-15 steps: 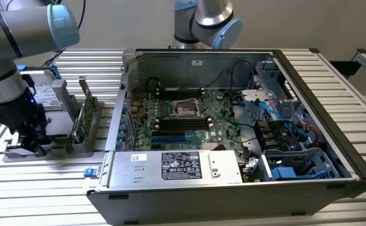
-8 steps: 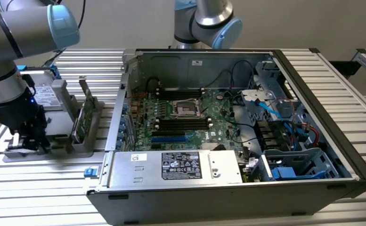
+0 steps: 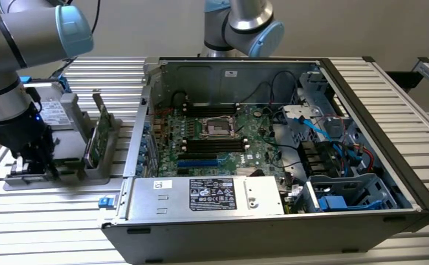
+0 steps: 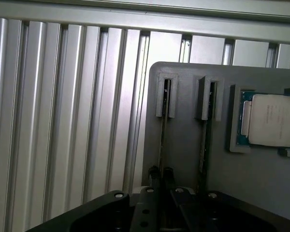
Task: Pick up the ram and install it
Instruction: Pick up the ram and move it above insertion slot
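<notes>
The ram [image 4: 163, 142] shows edge-on as a thin dark strip, standing on its long edge in a slot of the grey holder [image 4: 183, 159]. Its long axis runs from a notched bracket at the holder's rim to the gripper [image 4: 161, 173], parallel to a second stick [image 4: 205, 142] in the next slot. The gripper sits over that end of the ram, whether its jaws pinch it I cannot tell, and the holder lies on the slatted table [image 4: 63, 121], at the exterior view's left of the open computer case [image 3: 417, 187].

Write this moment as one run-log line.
stage: pick | gripper: down at grey holder, by ram | ram: in holder slot, not installed
</notes>
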Controlling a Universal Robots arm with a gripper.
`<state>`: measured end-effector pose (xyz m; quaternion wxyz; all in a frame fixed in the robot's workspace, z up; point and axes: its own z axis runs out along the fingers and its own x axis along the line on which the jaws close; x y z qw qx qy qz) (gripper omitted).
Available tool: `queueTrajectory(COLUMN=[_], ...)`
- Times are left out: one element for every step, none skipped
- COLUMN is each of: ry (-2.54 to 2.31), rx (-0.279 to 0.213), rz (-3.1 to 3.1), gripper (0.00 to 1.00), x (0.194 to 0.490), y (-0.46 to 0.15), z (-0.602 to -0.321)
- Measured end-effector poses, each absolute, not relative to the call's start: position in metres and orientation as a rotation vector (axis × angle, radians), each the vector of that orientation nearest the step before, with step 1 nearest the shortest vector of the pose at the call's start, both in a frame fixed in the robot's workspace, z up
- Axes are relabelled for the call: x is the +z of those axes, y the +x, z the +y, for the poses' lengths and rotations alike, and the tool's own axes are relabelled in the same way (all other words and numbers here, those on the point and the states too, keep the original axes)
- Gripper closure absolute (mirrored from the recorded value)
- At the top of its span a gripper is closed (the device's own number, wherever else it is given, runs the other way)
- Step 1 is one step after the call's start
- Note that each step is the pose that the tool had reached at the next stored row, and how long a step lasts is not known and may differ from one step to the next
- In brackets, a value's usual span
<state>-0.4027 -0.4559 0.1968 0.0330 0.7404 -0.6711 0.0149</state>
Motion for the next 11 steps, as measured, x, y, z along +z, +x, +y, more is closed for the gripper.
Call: queueTrajectory(ry=[2.278, 2.277, 2.275, 2.274, 2.272, 2.270, 2.269, 2.268, 2.267, 2.267, 2.266], rx=[0.046, 0.046, 0.046, 0.046, 0.045, 0.045, 0.045, 0.045, 0.045, 0.045, 0.045], rz=[-2.066, -2.067, -2.069, -2.070, -2.072, -2.074, -2.075, -2.076, -2.077, -2.078, -2.079], gripper=[0.87, 0.87, 0.87, 0.87, 0.87, 0.87, 0.87, 0.87, 0.87, 0.87, 0.87], x=[0.1969, 0.1968, 0.1968, 0.1968, 0.1969, 0.1968, 0.1968, 0.1968, 0.1969, 0.1970, 0.1973], y=[-0.4027, -0.4027, -0.4027, -0.4027, -0.4027, -0.4027, -0.4027, -0.4027, -0.4027, -0.4026, -0.4026], z=[-0.4559, -0.4558, -0.4559, -0.4559, -0.4559, -0.4559, -0.4559, -0.4559, -0.4559, -0.4559, -0.4558])
